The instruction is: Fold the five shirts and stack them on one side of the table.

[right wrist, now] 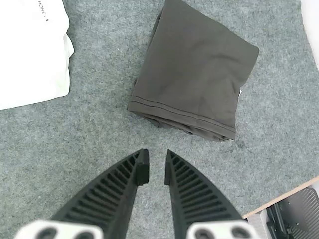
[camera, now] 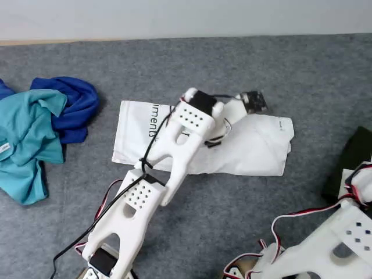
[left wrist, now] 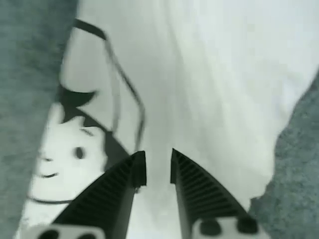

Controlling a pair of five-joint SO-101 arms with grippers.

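A white shirt [camera: 256, 145] with black print lies partly folded at the table's middle. My left gripper [camera: 247, 103] hangs over its middle. In the left wrist view the left gripper [left wrist: 158, 167] is open by a narrow gap just above the white cloth [left wrist: 214, 74], with nothing between its fingers. A folded dark shirt [right wrist: 197, 69] lies at the right edge of the table [camera: 356, 154]. My right gripper [right wrist: 156, 167] is slightly open and empty above bare mat, short of that shirt. A blue shirt [camera: 72, 107] and a teal shirt [camera: 29, 139] lie crumpled at the left.
Grey mat [camera: 232, 209] covers the table. The right arm [camera: 325, 244] stands at the front right corner. A corner of the white shirt [right wrist: 30, 55] lies near the dark one, with a strip of mat between them. The table's edge [right wrist: 294, 196] runs close beside the dark shirt.
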